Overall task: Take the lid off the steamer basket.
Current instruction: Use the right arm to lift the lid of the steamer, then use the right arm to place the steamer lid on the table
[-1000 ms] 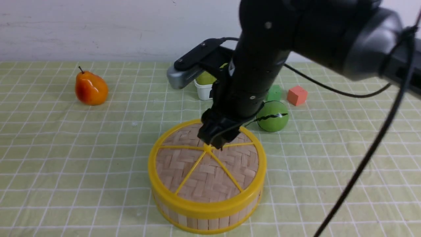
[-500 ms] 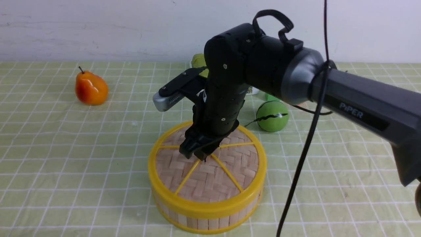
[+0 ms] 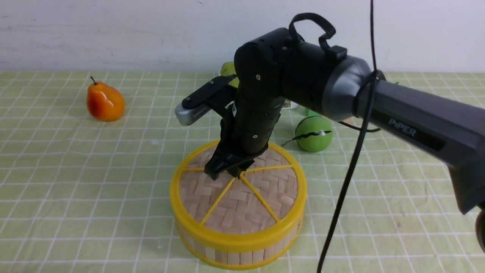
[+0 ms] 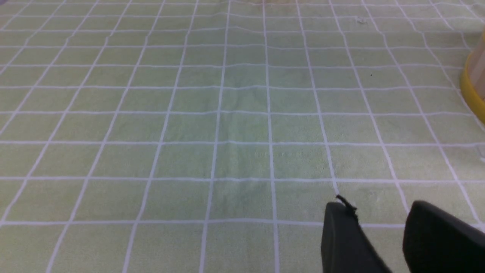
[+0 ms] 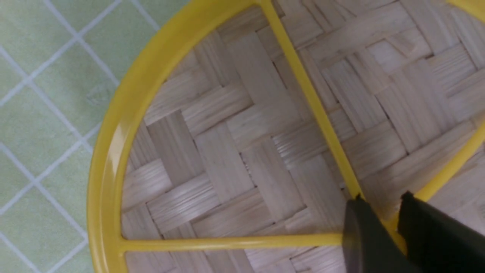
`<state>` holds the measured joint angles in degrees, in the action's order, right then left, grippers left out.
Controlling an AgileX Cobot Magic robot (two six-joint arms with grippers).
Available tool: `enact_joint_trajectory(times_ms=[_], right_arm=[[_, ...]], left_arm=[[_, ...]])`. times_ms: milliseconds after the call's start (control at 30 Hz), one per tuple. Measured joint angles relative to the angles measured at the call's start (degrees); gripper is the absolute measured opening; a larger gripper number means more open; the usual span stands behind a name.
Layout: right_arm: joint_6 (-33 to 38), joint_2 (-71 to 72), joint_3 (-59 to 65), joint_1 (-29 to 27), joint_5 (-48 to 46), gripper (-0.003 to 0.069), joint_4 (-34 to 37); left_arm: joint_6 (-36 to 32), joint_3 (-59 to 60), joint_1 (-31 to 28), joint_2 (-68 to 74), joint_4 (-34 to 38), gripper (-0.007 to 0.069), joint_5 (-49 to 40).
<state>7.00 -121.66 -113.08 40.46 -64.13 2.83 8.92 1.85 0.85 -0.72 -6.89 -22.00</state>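
The lid (image 3: pixel 242 204), a woven bamboo disc with a yellow rim and spokes, sits on the steamer basket (image 3: pixel 235 258) at the front middle of the table. My right gripper (image 3: pixel 227 172) points down onto the lid's centre. In the right wrist view my right gripper (image 5: pixel 379 199) has its two black fingers closed narrowly around the yellow centre knob where the spokes of the lid (image 5: pixel 235 151) meet. My left gripper (image 4: pixel 379 206) hangs over bare cloth with a gap between its fingers and holds nothing. A strip of the basket's wall (image 4: pixel 473 87) shows at the edge of that view.
An orange pear (image 3: pixel 105 101) lies at the far left. A green ball (image 3: pixel 313 133) lies just behind the basket on the right. Something green peeks out behind the right arm. A black cable (image 3: pixel 348 170) hangs in front on the right.
The right arm has come down and its gripper has shifted slightly left and settled on the lid's centre. The lid still rests on the basket.
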Motion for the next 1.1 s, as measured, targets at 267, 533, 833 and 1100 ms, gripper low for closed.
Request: enact_joint_trajectory(times_ms=[267,533,833,1100], right_arm=[[1.70,12.30,-0.13,-0.70,-4.59,0.0080,0.12],[3.89,30.83,9.02,-10.02,-7.25,0.0080,-0.77],[-1.82,37.15,36.26,-23.90,5.84,0.0080,-1.30],[-3.20,28.95,47.78,-28.87,22.91,0.0080,-1.30]], left_arm=[[0.00,0.00,0.00,0.00,0.00,0.0239,0.00],[0.00,0.00,0.00,0.00,0.00,0.0239,0.00],[0.00,0.00,0.00,0.00,0.00,0.0239,0.00],[0.00,0.00,0.00,0.00,0.00,0.0239,0.00]])
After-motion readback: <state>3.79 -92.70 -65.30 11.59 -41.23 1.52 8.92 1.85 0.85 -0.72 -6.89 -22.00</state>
